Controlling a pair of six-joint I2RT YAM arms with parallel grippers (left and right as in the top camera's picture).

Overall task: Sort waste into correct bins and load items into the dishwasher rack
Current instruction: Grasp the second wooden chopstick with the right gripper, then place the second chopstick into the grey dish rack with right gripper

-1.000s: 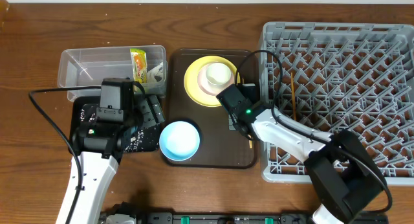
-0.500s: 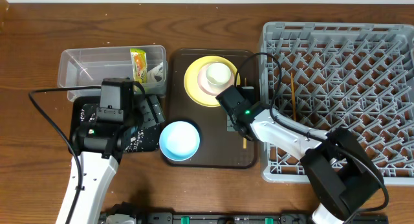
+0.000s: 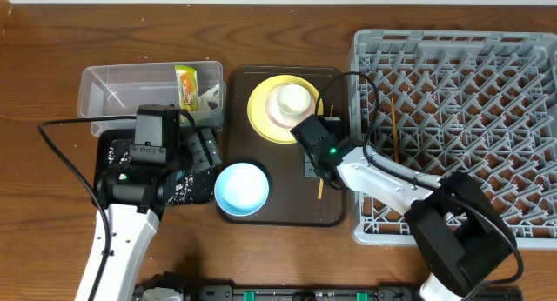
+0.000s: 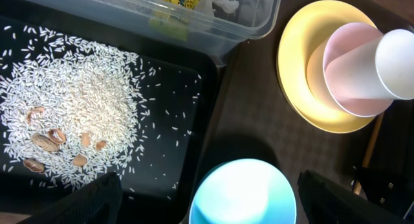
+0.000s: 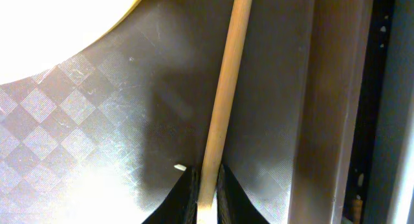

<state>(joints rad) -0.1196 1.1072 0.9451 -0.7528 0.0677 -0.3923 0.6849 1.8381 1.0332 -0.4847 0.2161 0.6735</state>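
My right gripper (image 5: 207, 185) is shut on a wooden chopstick (image 5: 226, 75) low over the brown serving tray (image 3: 287, 210). The other chopstick (image 3: 392, 127) lies in the grey dishwasher rack (image 3: 461, 40). The white cup (image 3: 293, 97) stands in the pink bowl (image 4: 343, 81) on the yellow plate (image 3: 259, 110). My left gripper (image 4: 213, 201) is open, its fingers high over the black tray, left of the light blue bowl (image 3: 241, 188). The wrapper (image 3: 186, 86) and paper scrap (image 3: 209, 96) lie in the clear tub (image 3: 122, 90). Rice (image 4: 71, 107) lies in the black tray (image 4: 187, 88).
Some peanut pieces (image 4: 48, 140) lie among the rice. The rack's left wall stands right beside the serving tray's right rim. My left arm covers most of the black tray in the overhead view. Bare wooden table lies at the far left.
The held chopstick's near end has swung left over the serving tray, and my right gripper has shifted slightly left. The left arm has not moved.
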